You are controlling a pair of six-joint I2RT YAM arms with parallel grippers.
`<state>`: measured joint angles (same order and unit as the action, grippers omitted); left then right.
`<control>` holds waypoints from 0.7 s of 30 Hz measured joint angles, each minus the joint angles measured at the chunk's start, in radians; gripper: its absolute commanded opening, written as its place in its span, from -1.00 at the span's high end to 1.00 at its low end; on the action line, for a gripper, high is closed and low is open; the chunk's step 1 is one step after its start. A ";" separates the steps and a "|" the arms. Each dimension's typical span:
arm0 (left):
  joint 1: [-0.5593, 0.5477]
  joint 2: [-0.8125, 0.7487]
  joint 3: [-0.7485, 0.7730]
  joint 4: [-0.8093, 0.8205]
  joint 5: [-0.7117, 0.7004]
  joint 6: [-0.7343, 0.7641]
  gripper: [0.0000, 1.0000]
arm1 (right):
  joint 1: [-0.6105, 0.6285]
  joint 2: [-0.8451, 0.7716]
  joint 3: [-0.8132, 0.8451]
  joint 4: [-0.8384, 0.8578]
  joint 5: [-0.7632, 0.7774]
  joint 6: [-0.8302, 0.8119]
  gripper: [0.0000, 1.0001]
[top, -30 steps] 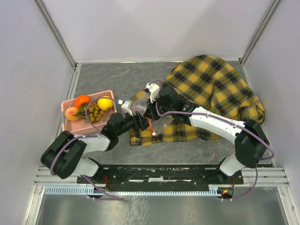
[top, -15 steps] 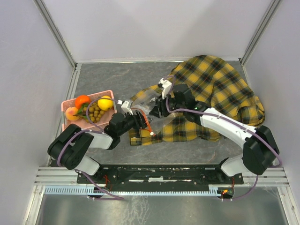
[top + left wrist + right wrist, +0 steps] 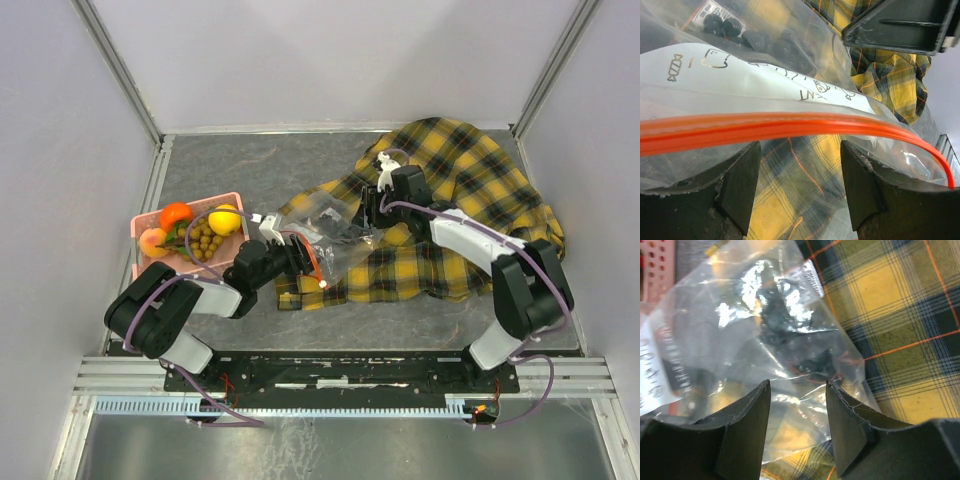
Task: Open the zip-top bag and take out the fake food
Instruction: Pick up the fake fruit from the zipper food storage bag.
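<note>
The zip-top bag point(image 3: 335, 238) lies crumpled on the plaid cloth, its red-orange zip strip point(image 3: 790, 122) crossing just beyond my left fingertips. Dark berries point(image 3: 757, 36) show through the film above the bag's white label point(image 3: 765, 75), and again in the right wrist view point(image 3: 777, 310). My left gripper point(image 3: 299, 262) point(image 3: 800, 150) stands open at the zip end, with clear film and plaid between its jaws. My right gripper point(image 3: 364, 218) point(image 3: 797, 387) is open over the bag's far end, holding nothing. More fake food fills a pink basket: an orange point(image 3: 176, 213), a yellow fruit point(image 3: 224, 219) and a grape bunch point(image 3: 203, 240).
The pink basket point(image 3: 178, 270) sits at the left beside my left arm. The yellow-black plaid cloth point(image 3: 470, 190) covers the right half of the grey table point(image 3: 250, 170) and runs under the bag. Walls close in the left, far and right sides.
My right gripper has opened and moved over the bag's far end. The bag's lifted end has settled onto the cloth. The left gripper has stayed put.
</note>
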<state>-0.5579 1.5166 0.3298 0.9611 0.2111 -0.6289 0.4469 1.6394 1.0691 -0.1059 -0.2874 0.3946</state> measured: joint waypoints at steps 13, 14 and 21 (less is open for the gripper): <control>0.000 0.012 0.011 -0.002 0.001 0.000 -0.42 | -0.006 0.247 0.211 -0.041 -0.019 -0.021 -0.14; 0.000 0.014 0.013 -0.002 0.002 0.000 -0.42 | -0.006 0.258 0.214 -0.041 -0.025 -0.024 -0.14; 0.000 0.044 0.030 -0.002 0.005 -0.002 -0.43 | -0.006 0.324 0.216 -0.045 -0.053 -0.029 -0.14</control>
<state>-0.5579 1.5608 0.3599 0.9596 0.2157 -0.6304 0.4408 1.9636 1.2850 -0.1509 -0.3408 0.3660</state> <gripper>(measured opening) 0.710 0.571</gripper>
